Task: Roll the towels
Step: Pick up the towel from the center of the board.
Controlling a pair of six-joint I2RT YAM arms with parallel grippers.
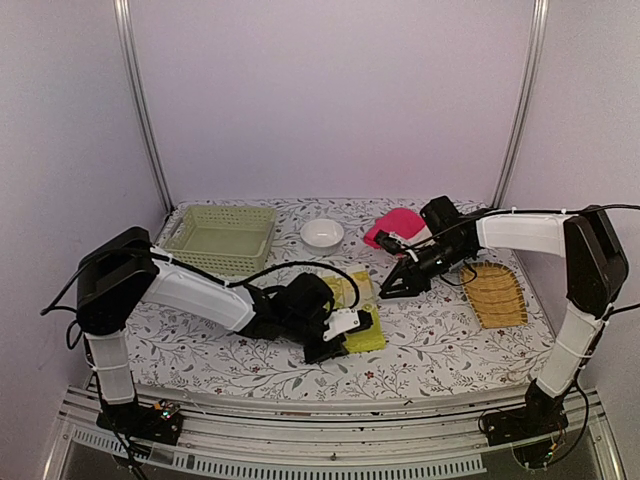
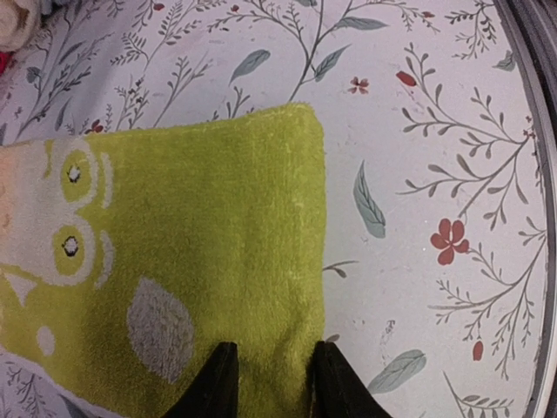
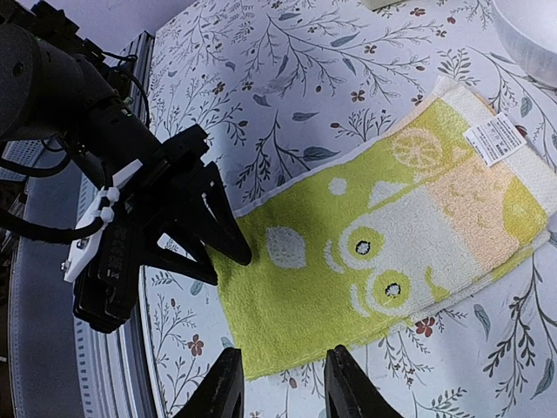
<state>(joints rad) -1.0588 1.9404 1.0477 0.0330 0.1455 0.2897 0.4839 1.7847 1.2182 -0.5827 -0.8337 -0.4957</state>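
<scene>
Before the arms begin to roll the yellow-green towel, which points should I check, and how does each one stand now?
1. The yellow-green towel lies flat and unrolled on the table: ok.
2. The left gripper is at the towel's green end, with cloth between its fingers: ok.
3. The left gripper really pinches the cloth: cannot tell.
4. The right gripper is open and holds nothing, so it is free to help: ok.
5. The white bowl stands apart from the towel: ok.
</scene>
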